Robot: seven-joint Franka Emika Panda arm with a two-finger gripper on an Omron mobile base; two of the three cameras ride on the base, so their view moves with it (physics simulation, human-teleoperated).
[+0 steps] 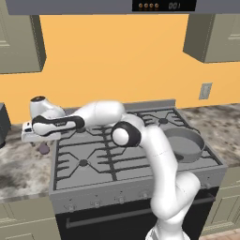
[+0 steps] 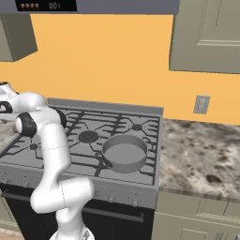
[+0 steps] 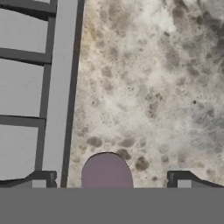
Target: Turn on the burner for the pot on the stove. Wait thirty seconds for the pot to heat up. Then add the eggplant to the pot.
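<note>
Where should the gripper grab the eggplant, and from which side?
Grip the eggplant across its rounded body, coming straight down from above. It lies low on the counter beside the stove edge, so a side approach has little room. The open gripper already hangs over it, fingers on either side; the stem isn't visible.

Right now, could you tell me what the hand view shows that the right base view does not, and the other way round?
Hand view alone: the eggplant on the speckled counter, lying between the open gripper and its fingertips. Right base view alone: the pot on the stove's right front grate, apparently empty, the front knobs, and a wall outlet. Both share the stove and stone counter.
</note>
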